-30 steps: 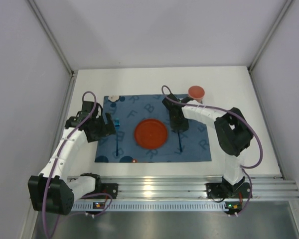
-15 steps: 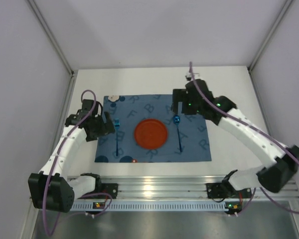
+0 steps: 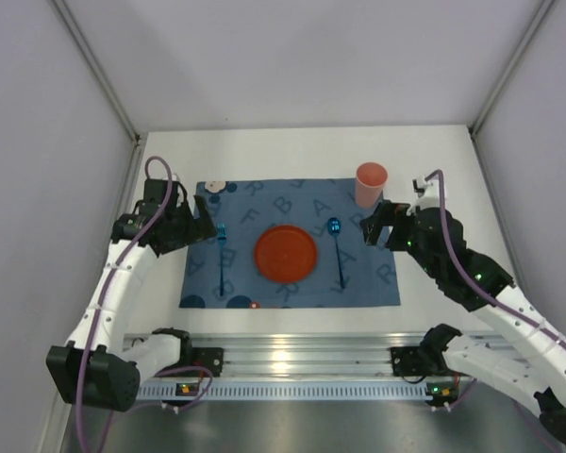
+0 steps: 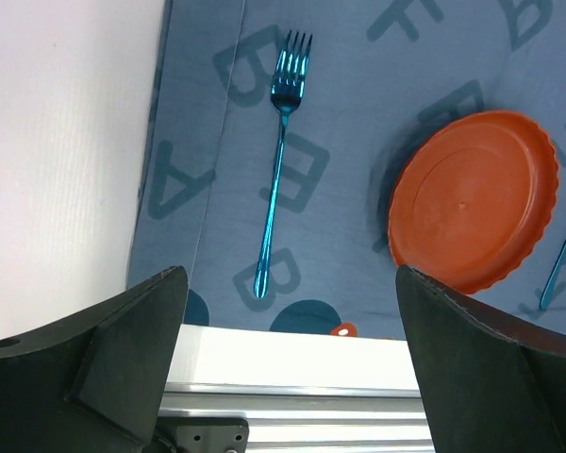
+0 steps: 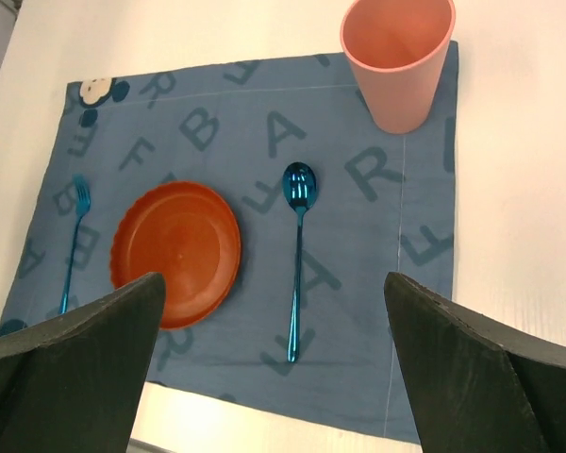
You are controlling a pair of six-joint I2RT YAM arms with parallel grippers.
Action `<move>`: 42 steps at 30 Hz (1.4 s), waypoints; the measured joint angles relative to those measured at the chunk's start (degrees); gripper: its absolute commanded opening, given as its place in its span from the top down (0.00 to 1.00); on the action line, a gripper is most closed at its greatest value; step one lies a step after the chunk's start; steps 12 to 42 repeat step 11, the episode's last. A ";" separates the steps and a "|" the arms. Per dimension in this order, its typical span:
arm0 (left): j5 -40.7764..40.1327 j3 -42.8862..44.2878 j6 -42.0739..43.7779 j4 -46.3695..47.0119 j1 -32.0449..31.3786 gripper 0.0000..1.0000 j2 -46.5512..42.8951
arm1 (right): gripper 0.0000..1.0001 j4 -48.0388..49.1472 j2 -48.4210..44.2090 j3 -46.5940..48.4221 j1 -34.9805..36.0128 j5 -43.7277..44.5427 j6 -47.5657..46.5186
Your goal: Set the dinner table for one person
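Jaws of your left gripper [image 4: 290, 276] stand spread and empty near the fork [image 4: 276, 160]. Plate [image 4: 472, 203], spoon [image 5: 296, 255] and cup [image 5: 397, 57] sit on the mat [image 5: 264, 132] on the dinner table [image 3: 453, 170]. Your right gripper [image 5: 274, 279] gapes too. Lift both straight up, brushing nothing.

1. Bright, even light from above; the mat's print is sharp.
2. Glare streaks the aluminium rail [image 3: 292, 351].
3. A soft shadow edges the orange plate [image 4: 476, 198].
4. The right gripper [image 5: 274, 283] fingers [image 5: 66, 368] are dark and featureless.

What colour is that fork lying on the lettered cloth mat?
The slim metal fork is a shiny metallic blue, seen most clearly in the left wrist view.
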 measured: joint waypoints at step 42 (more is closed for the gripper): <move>-2.78 0.92 0.55 4.28 0.00 0.02 0.07 | 0.00 -2.56 1.46 4.00 0.00 -0.20 -0.39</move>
